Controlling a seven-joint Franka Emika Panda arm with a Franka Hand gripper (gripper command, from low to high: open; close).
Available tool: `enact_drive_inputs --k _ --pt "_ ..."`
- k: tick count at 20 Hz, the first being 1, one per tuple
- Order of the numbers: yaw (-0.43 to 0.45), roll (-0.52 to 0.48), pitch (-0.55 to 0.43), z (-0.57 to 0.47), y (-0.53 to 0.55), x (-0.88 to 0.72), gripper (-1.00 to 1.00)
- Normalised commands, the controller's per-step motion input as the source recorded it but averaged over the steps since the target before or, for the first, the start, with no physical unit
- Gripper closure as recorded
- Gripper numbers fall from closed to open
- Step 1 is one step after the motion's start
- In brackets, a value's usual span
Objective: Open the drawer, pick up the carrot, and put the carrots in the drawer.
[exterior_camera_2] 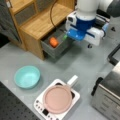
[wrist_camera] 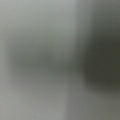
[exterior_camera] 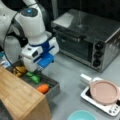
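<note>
I see the carrot (exterior_camera: 43, 88) lying inside the drawer (exterior_camera: 53, 86), which stands pulled out from the bamboo-topped cabinet (exterior_camera: 20, 97); it sits toward the drawer's front end, in both front views. In the same drawer, farther back, lie a green vegetable (exterior_camera: 34, 78) and a yellow vegetable (exterior_camera: 19, 71), the green one between the carrot and the yellow one. The claw (exterior_camera: 38, 68) hangs over the drawer, above the green vegetable, under the arm's white and blue wrist housing, and it is released; nothing shows in its grasp. My wrist view gives only a grey blur with a dark band on the right.

On the grey bench (exterior_camera: 67, 72), a silver toaster oven (exterior_camera: 87, 37) stands at a front view's upper right. Near a front view's bottom, a pink pan (exterior_camera_2: 58, 99) rests on a white hob (exterior_camera_2: 40, 106), and a teal bowl (exterior_camera_2: 27, 76) sits just to its left, apart from the cabinet.
</note>
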Motion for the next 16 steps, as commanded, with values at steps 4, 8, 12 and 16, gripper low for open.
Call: enact_drive_inputs --k 4,8,12,16 --pt "0.098 -0.122 0.078 0.18 -0.22 0.1 -1.0" --pt "0.119 -0.109 0.106 0.14 -0.21 0.1 -1.0" --pt "0.129 -0.11 0.123 0.16 -0.28 0.12 -1.0" --pt "0.15 -0.101 0.129 0.15 -0.29 0.15 -1.0"
